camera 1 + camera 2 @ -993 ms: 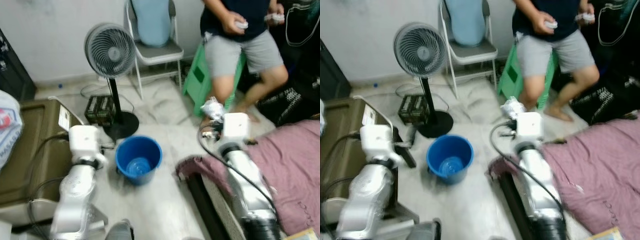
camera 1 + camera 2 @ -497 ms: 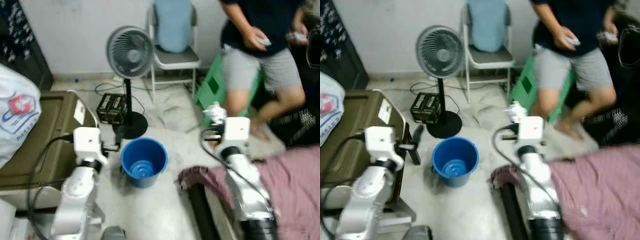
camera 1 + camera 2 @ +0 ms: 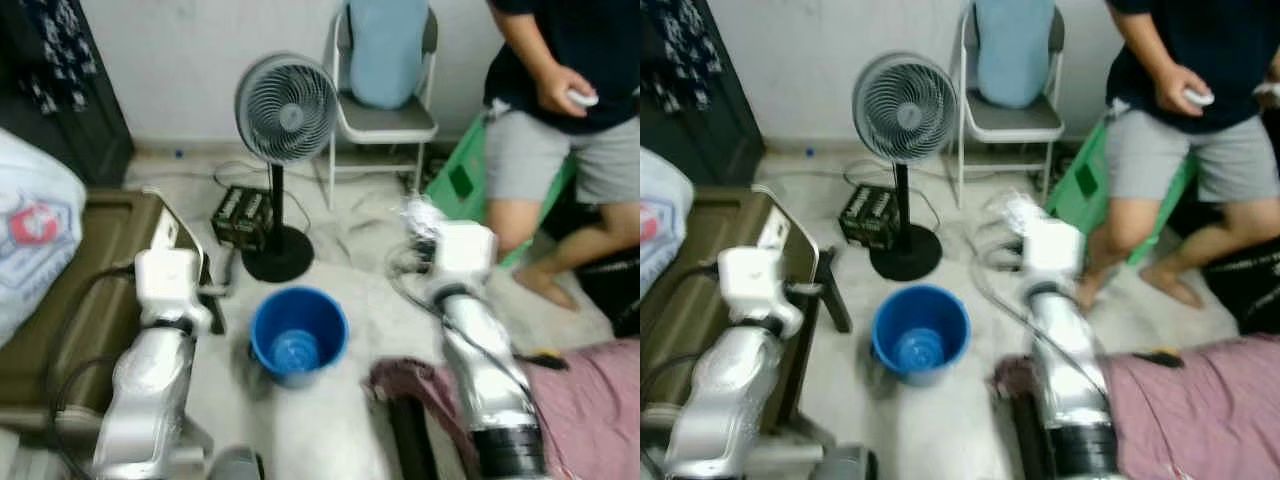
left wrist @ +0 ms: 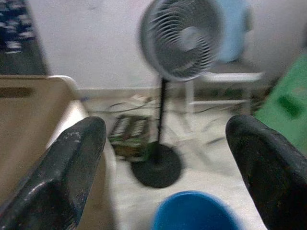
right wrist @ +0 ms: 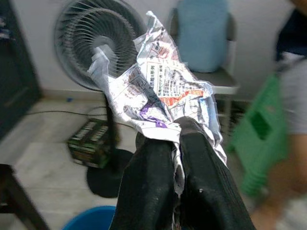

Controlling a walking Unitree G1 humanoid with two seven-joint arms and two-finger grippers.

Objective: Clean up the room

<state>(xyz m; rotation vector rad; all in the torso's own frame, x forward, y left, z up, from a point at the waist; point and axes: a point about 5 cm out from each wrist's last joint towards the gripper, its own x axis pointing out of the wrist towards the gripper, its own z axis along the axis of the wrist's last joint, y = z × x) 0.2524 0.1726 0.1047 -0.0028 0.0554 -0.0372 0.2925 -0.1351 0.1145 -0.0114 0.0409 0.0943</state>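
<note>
My right gripper (image 5: 176,132) is shut on a crumpled printed paper (image 5: 160,88), held up above the floor to the right of a blue bucket (image 3: 298,335). The same paper (image 3: 1008,210) shows ahead of the right wrist in the eye views. The bucket stands upright on the pale floor between my two arms, with nothing but a ridged bottom inside. My left gripper (image 4: 165,127) is open and holds nothing, pointing past the bucket rim (image 4: 194,211) toward the fan. One left finger (image 3: 836,297) shows just left of the bucket.
A standing fan (image 3: 285,108) and a black box (image 3: 240,215) are behind the bucket. A folding chair (image 3: 385,100), a green stool (image 3: 455,180) and a seated person (image 3: 560,120) are beyond. A brown case (image 3: 60,290) lies left, a pink blanket (image 3: 590,410) right.
The camera has swung, so the whole scene has shifted rightward in view. The right gripper still holds the paper and the left stays open beside the bucket.
</note>
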